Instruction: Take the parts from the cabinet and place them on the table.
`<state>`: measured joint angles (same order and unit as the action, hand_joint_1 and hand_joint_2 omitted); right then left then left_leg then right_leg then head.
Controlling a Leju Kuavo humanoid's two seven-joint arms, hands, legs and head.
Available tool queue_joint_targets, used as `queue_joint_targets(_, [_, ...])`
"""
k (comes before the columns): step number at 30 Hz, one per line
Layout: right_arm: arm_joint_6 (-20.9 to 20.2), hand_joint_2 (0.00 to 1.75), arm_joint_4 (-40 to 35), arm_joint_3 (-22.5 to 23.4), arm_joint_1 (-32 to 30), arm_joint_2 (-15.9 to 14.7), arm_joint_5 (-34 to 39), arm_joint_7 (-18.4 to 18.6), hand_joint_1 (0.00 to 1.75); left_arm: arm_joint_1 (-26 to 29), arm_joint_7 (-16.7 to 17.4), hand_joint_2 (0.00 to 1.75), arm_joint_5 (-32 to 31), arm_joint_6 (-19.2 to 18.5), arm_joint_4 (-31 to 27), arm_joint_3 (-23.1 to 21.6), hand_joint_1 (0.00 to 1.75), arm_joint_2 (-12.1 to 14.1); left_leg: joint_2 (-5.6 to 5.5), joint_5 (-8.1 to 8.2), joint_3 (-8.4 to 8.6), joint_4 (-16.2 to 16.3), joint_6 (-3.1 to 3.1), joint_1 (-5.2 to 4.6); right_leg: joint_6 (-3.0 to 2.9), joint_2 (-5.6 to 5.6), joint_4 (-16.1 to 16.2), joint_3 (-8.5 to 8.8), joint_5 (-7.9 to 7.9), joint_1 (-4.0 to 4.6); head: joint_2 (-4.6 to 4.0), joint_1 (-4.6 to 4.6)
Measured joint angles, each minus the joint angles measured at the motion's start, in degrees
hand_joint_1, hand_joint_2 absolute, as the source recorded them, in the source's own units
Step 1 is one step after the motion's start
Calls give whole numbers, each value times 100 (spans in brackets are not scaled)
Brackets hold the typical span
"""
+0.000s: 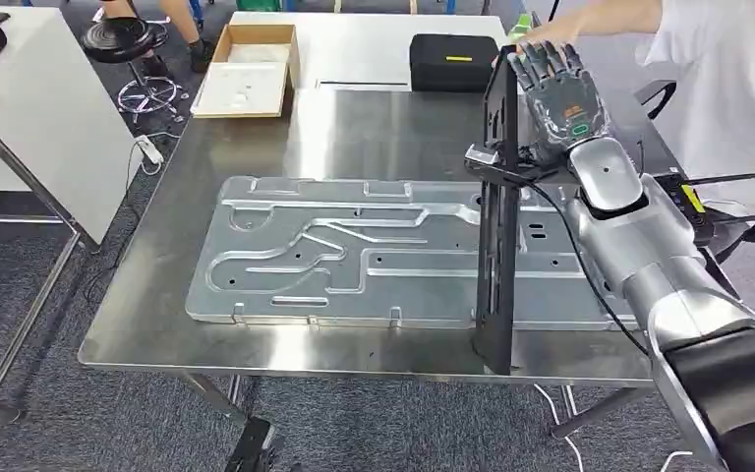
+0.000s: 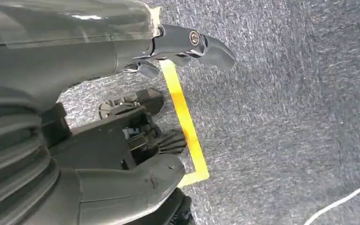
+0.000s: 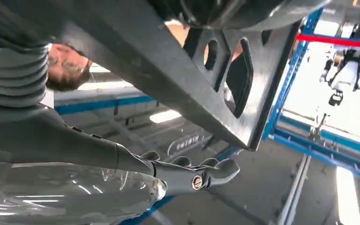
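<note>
Steel covers the desk, and on it we see a large stamped metal panel lying flat. Our right hand is raised over the desk's far right side, beside a tall black frame part that stands upright on edge, its foot at the near rim of the desk. From the right wrist view the part sits against the palm while the fingers stretch nearly straight, so we cannot tell whether the hand truly grips it. A person's hand reaches in just behind ours. Our left hand hangs over grey carpet with yellow tape, fingers loosely apart, holding nothing.
</note>
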<state>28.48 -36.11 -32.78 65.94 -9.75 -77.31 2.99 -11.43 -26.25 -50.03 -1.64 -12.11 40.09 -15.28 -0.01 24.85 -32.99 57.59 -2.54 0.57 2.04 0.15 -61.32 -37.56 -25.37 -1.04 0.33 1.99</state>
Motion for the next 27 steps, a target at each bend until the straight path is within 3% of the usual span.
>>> queue_joint_targets(2, [41, 0, -41, 98, -19, -13, -17, -4, 0, -6, 0, 175, 0, 0, 0, 0, 0, -20, 8, -34, -63, 3, -30, -10, 42, 1, -863, -398, -496, 0, 0, -2])
queue_joint_targets(3, [50, 0, -59, 129, -41, -13, -20, -4, 0, -1, 0, 175, 0, 0, 0, 0, 0, -24, 15, -45, -88, 6, -33, -16, 55, 1, -1281, -585, -667, 0, 0, -2])
queue_joint_targets(4, [61, 0, -76, 168, -53, -13, -31, -7, 0, 2, 0, 175, 0, 0, 0, 0, 0, -24, 18, -55, -108, 13, -34, -22, 55, 0, -1516, -678, -719, 1, 0, -4])
queue_joint_targets(5, [65, 0, -94, 188, -58, -13, -35, -11, 0, 4, 0, 175, 0, 0, 0, 0, 0, -24, 18, -60, -113, 14, -28, -25, 46, -1, -1443, -616, -620, 1, 0, -2])
queue_joint_targets(6, [65, 0, -116, 205, -58, -13, -48, -20, 0, 2, 0, 175, 0, 0, 0, 0, 0, -26, 17, -63, -110, 17, -23, -31, 26, -1, -1109, -414, -416, 3, 0, -2])
queue_joint_targets(8, [65, 0, -168, 227, -58, -13, -70, -35, 0, -11, 0, 175, 0, 0, 0, 0, 0, -42, 15, -66, -107, 34, -13, -40, -53, -1, -42, 194, 22, 31, 0, -2])
queue_joint_targets(9, [65, 0, -194, 247, -59, -13, -74, -39, 0, -14, 0, 175, 0, 0, 0, -2, 0, -57, 14, -65, -124, 51, 12, -71, -107, 1, 279, 336, -19, 74, 0, -4])
queue_joint_targets(13, [68, 0, -236, 295, -64, -13, -81, -46, 0, -19, 2, 175, 0, 0, 0, -2, 0, -70, 16, -78, -130, 25, 129, -68, -205, -13, 310, 322, 42, 90, 0, -4])
queue_joint_targets(14, [68, 0, -253, 299, -69, -11, -83, -48, 0, -26, 2, 175, 0, 0, 0, -2, 0, -68, 17, -32, -158, 82, 164, -70, -249, -38, 368, 355, 88, 21, 0, -2])
queue_joint_targets(15, [68, 0, -262, 299, -71, -11, -85, -50, 0, -31, -2, 175, 0, 0, 0, -2, 0, -68, 9, 88, -223, 228, 191, -75, -281, -37, 384, 357, 96, 17, 0, -9])
queue_joint_targets(18, [68, 0, -264, 299, -75, -6, -85, -50, 0, -26, 0, 175, 0, 0, 0, -2, 0, -68, 8, 723, -840, 1556, 267, -24, -306, -47, 380, 336, 103, 24, 0, -9])
queue_joint_targets(19, [68, 0, -264, 299, -79, -6, -85, -48, 0, -18, 2, 175, 0, 0, 0, -2, 0, -68, 9, 765, -969, 1823, 289, -12, -305, -50, 379, 335, 103, 24, 0, -11])
queue_joint_targets(20, [68, 0, -264, 301, -80, -6, -85, -48, 0, -12, 2, 175, 0, 0, 0, -2, 0, -68, 9, 693, -975, 1822, 301, 3, -303, -51, 378, 339, 102, 22, 0, -11])
queue_joint_targets(21, [68, 0, -264, 301, -79, -4, -85, -50, 0, -12, 2, 175, 0, 0, 0, -2, 0, -68, 11, 502, -851, 1551, 306, 18, -298, -52, 374, 345, 99, 20, 0, -11])
queue_joint_targets(23, [70, 0, -286, 306, -79, -4, -90, -50, 0, -22, 2, 175, 2, 0, 0, -2, 0, -66, 15, -6, -331, 507, 300, 42, -257, -56, 334, 355, 73, 11, 0, -11])
queue_joint_targets(24, [70, 0, -297, 310, -78, -2, -92, -50, 0, -26, 2, 175, 2, 0, 0, -2, 0, -66, 18, -28, -169, 113, 289, 47, -219, -64, 304, 338, 49, 19, 0, -9])
queue_joint_targets(27, [70, 0, -304, 354, -74, -4, -107, -31, 0, -30, 11, 175, 4, 0, 0, -2, 0, -70, -2, -24, -167, 110, 184, 3, -124, -66, 294, 305, 50, 53, 0, -2])
